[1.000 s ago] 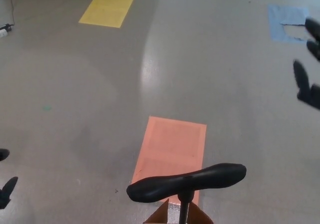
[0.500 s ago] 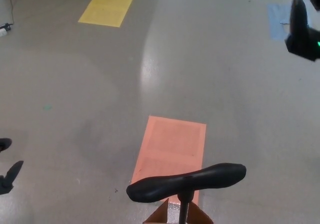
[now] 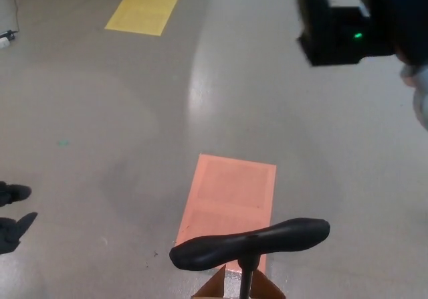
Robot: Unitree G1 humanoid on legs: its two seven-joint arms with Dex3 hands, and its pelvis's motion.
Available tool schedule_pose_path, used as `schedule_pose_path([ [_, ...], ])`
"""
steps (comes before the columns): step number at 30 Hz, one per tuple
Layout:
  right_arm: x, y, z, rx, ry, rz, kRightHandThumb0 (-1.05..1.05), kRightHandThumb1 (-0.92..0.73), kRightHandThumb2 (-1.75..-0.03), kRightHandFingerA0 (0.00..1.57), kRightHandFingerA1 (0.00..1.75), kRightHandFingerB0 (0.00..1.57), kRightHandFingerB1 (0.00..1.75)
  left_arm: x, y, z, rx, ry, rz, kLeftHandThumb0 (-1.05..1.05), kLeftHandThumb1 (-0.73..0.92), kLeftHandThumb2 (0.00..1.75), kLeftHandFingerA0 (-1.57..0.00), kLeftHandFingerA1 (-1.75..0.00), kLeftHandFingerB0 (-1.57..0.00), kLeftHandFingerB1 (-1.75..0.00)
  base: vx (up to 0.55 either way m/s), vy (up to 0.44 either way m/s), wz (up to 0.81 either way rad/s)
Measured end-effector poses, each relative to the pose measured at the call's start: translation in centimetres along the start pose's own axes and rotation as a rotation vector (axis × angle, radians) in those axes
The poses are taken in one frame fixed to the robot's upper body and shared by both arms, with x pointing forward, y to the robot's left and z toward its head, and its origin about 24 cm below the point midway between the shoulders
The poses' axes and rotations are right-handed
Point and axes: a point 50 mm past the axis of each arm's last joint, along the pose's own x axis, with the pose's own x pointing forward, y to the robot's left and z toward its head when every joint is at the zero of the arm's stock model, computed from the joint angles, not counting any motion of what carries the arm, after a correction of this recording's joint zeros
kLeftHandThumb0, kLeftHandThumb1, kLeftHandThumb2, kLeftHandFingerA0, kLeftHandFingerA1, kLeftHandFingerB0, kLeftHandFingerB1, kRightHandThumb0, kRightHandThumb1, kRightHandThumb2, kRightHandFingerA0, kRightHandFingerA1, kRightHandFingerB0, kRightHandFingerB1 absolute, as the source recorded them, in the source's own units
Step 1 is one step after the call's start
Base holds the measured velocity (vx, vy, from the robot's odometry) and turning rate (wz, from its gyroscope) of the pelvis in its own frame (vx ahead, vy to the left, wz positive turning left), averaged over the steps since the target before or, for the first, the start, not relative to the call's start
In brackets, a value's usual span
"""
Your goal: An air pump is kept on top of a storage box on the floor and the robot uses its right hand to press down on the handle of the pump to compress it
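The black pump handle sits at the bottom of the view, on its thin rod above a brown box corner. Nothing touches it. The right robot hand is high up at the top right, far from the handle, with a small green light on it. I cannot tell if its fingers are apart or together. The left robot hand peeks in at the left edge, fingers apart, holding nothing. An orange patch and a yellow patch lie on the grey floor.
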Motion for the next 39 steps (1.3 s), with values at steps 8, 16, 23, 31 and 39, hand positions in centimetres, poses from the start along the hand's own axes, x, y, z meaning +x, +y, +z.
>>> schedule_pose_path([
  [8,0.7,1.8,5.0,-0.041,-0.166,0.214,-0.92,-0.87,-1.19,0.00,0.11,0.00,0.11,0.0,0.0,0.1,0.008,-0.009,-0.004,-0.49,0.76,0.63,-0.51,-0.40,-0.41,-0.34,0.00,0.000,0.00],
  [16,0.2,3.1,7.9,-0.078,-0.231,0.408,-0.92,-0.87,-1.19,0.00,0.11,0.00,0.11,-0.1,0.6,0.2,0.033,-0.025,-0.002,-0.49,0.76,0.63,-0.51,-0.40,-0.41,-0.34,0.00,0.000,0.00],
  [23,-0.4,3.8,8.3,-0.065,-0.204,0.510,-0.92,-0.90,-1.24,0.00,0.18,0.00,0.14,-0.3,1.1,0.3,0.045,-0.049,-0.013,-0.34,0.54,1.07,0.00,-0.48,0.00,-0.48,0.00,0.000,0.00],
  [31,-4.7,8.0,4.1,0.100,0.040,0.714,-0.91,-0.91,-1.23,0.00,0.20,0.00,0.15,-0.3,1.1,0.4,0.042,-0.049,-0.033,-0.70,0.70,0.91,-0.08,-0.40,-0.07,-0.35,0.00,0.000,0.00],
  [39,-7.4,10.1,1.0,0.174,0.228,0.832,-0.91,-0.91,-1.22,0.00,0.18,0.00,0.14,-0.4,1.6,0.1,0.042,-0.039,-0.033,-0.34,0.58,1.10,0.00,-0.48,0.00,-0.48,0.00,0.000,0.00],
])
